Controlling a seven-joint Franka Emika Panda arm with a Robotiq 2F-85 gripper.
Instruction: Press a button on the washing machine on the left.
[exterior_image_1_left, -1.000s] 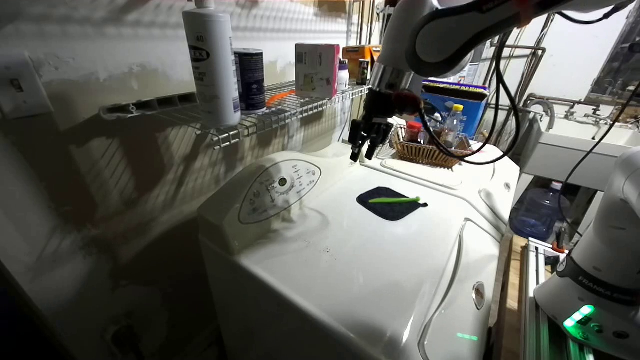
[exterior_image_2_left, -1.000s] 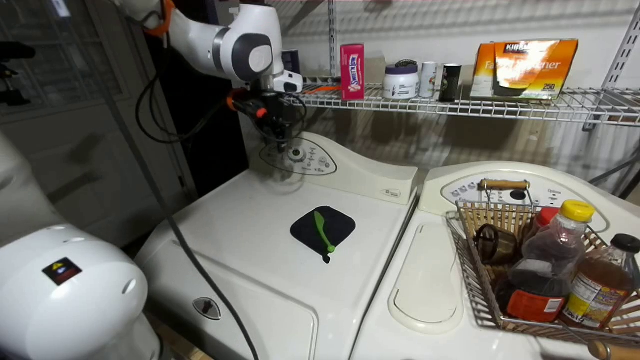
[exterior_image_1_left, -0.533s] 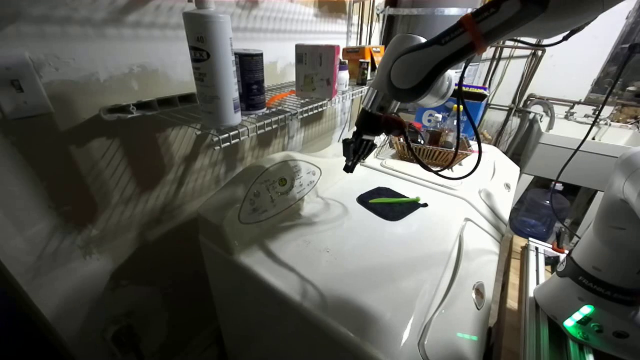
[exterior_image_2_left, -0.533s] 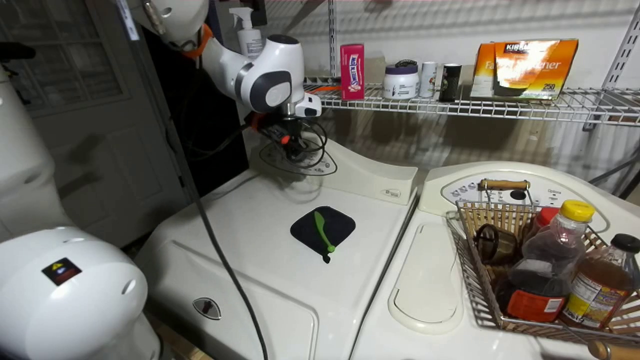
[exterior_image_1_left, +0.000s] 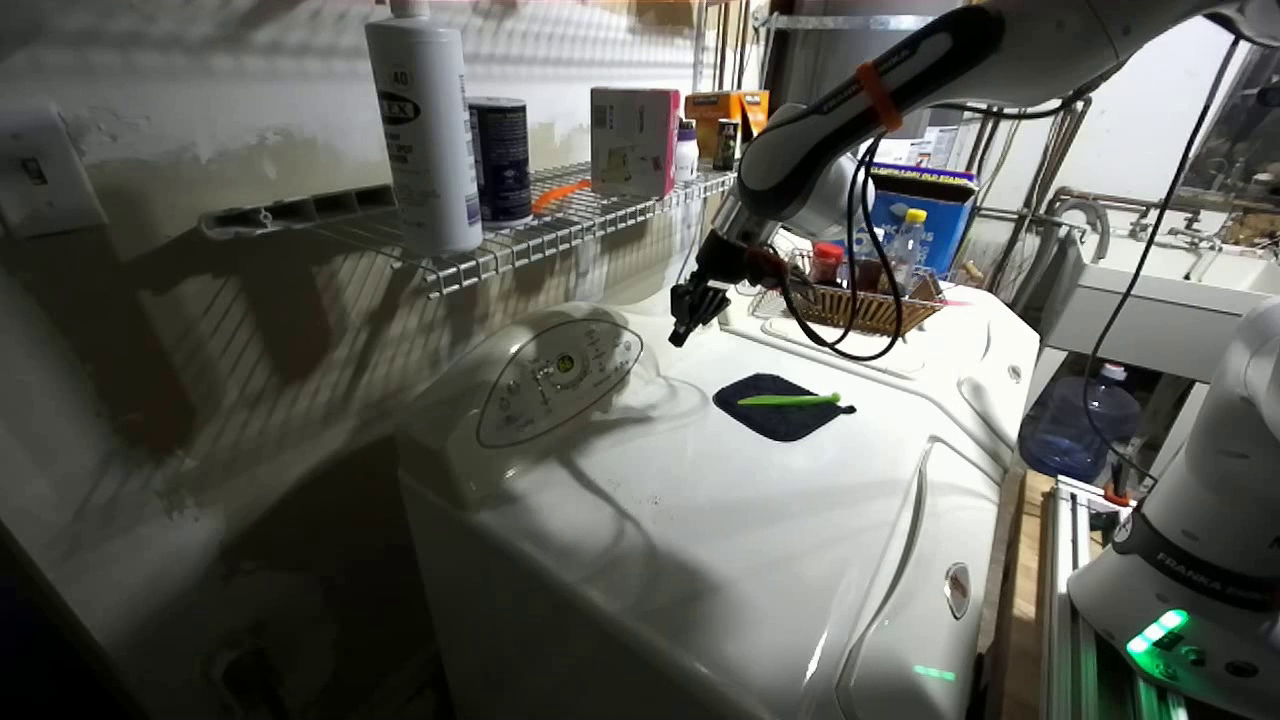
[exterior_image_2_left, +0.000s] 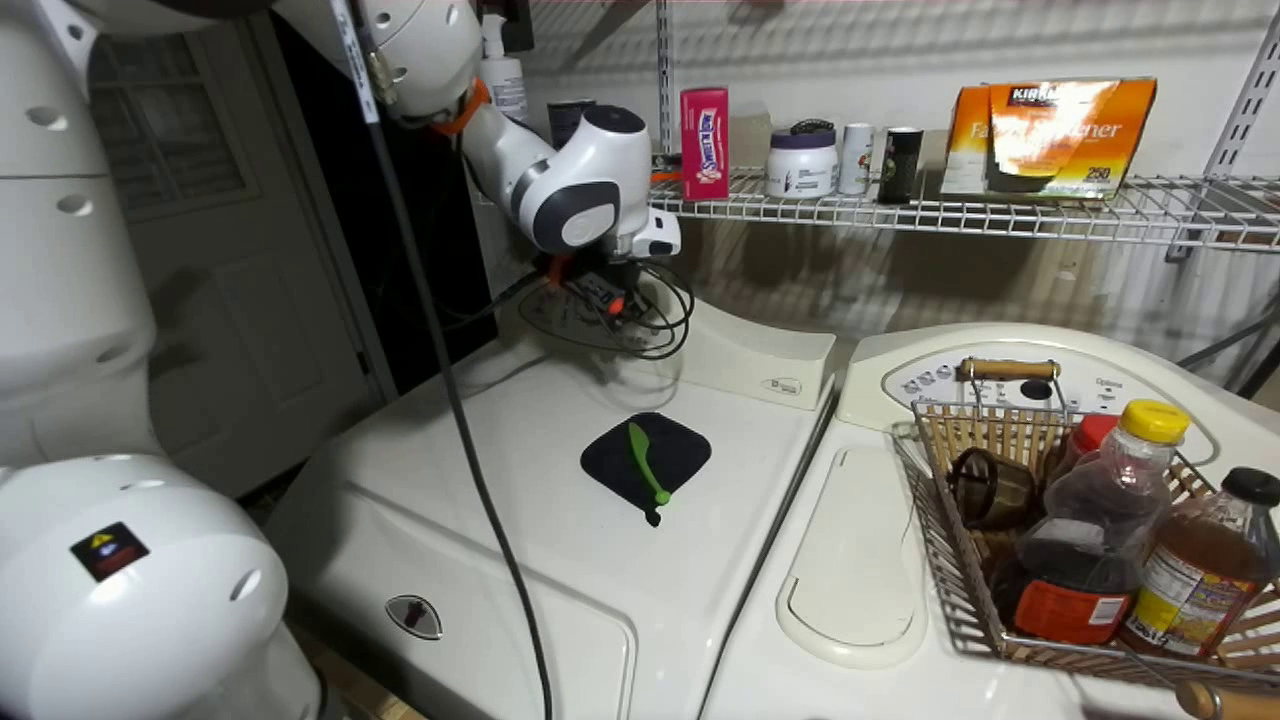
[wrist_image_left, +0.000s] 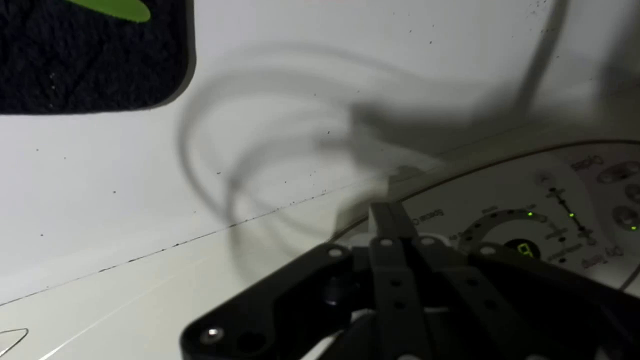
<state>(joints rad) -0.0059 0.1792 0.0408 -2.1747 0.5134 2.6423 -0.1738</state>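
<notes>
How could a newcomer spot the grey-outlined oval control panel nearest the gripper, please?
Find the large glossy white machine with a dark squarish pad on top. Its raised back holds the oval panel. A lit green digit sets it apart from the neighbouring panel behind the brown wood-slatted basket.

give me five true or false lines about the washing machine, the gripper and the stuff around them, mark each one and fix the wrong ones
1. The green utensil lies on the dark pad. True.
2. The gripper is wide open. False: it is shut, with its two fingers together.
3. A yellow-green display glows on the control panel of the washing machine. True.
4. The basket stands on the washing machine. False: it stands on the neighbouring white appliance.
5. The pink box stands on the wire shelf. True.
</notes>
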